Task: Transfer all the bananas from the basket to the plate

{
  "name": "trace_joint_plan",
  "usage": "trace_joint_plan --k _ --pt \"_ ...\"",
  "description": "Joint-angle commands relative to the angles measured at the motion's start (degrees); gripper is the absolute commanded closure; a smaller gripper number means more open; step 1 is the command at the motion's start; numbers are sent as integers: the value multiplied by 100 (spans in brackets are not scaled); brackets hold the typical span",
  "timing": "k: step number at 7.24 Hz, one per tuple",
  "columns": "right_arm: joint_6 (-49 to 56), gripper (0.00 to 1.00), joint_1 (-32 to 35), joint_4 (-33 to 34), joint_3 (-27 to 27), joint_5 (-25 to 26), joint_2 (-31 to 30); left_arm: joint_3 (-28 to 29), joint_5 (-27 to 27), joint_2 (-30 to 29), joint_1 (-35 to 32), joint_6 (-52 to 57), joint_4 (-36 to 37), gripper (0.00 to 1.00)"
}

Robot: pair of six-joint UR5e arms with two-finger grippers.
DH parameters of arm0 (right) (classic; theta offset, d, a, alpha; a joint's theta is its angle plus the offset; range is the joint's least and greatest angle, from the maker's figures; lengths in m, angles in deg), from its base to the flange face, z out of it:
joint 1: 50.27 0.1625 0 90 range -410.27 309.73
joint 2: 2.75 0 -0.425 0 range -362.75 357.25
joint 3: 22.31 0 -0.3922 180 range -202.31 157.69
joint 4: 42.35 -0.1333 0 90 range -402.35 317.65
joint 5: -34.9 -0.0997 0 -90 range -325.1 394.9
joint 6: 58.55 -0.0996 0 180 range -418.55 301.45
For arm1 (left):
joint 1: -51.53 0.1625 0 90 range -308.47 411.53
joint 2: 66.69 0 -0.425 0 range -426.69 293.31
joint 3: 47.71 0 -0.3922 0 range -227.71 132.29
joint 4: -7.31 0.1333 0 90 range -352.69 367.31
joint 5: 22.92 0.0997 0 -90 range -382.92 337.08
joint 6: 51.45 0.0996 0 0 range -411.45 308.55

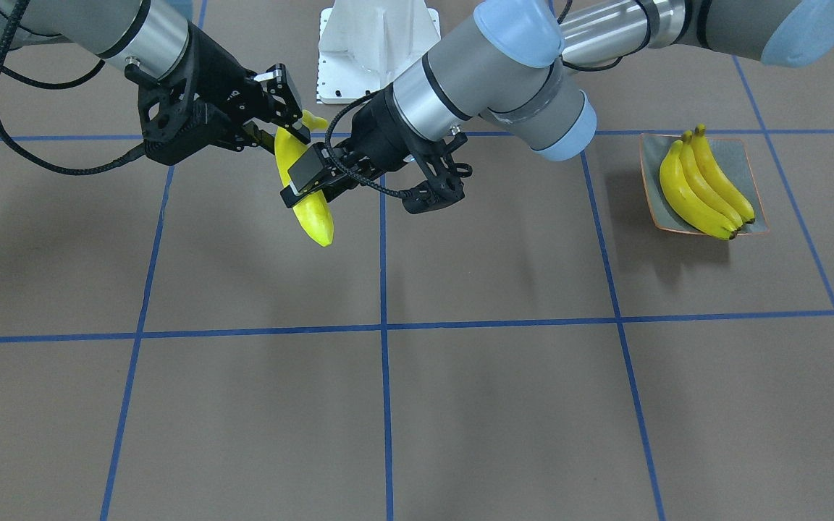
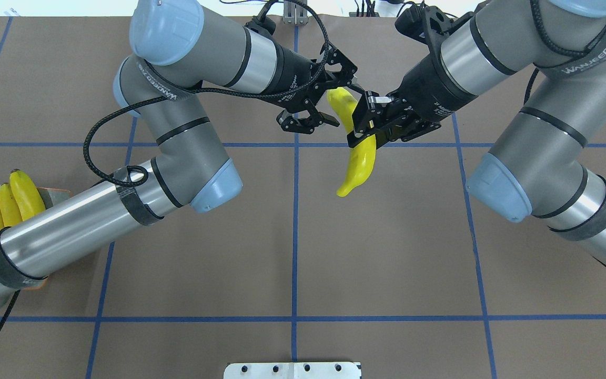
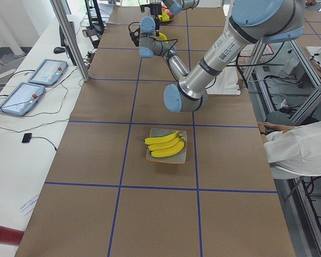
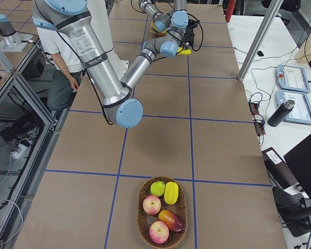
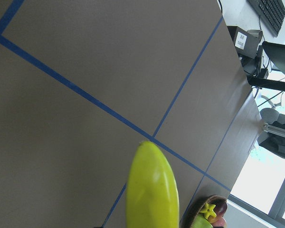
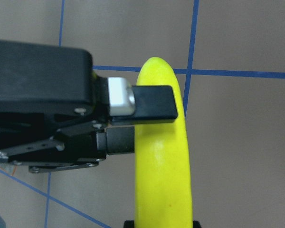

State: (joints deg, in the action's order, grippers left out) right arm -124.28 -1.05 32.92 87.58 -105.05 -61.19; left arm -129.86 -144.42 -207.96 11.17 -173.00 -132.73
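Banana in mid-air in the front view, clamped across its stem half by the right gripper; from overhead, the left gripper straddles its blunt end crosswise, fingers spread, not yet closed.

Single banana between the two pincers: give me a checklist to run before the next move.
1. Grip of the right pincer on the single banana: ok, shut on it, and the banana is held in the air.
2. Grip of the left pincer: not yet. It is at the banana's blunt end, and it has not closed yet.
3. Room on the plate: cannot tell. The bunch of three covers most of it.
4. No bananas left in the basket: ok, none shows among the other fruit.
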Motion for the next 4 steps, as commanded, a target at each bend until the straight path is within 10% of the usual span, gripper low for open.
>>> trace_joint_plan --k 1,2,3,4 --pt "-80 100 8 -108 67 11 0 6 4 3 2 -44 -15 45" --pt "-367 100 8 -483 50 90 -61 -3 4 3 2 -132 -67 59" --pt "-553 100 -9 -766 7 169 -97 -3 4 12 2 -176 -128 94" --pt "-616 59 -9 -777 6 170 -79 -20 4 38 2 -176 -129 100"
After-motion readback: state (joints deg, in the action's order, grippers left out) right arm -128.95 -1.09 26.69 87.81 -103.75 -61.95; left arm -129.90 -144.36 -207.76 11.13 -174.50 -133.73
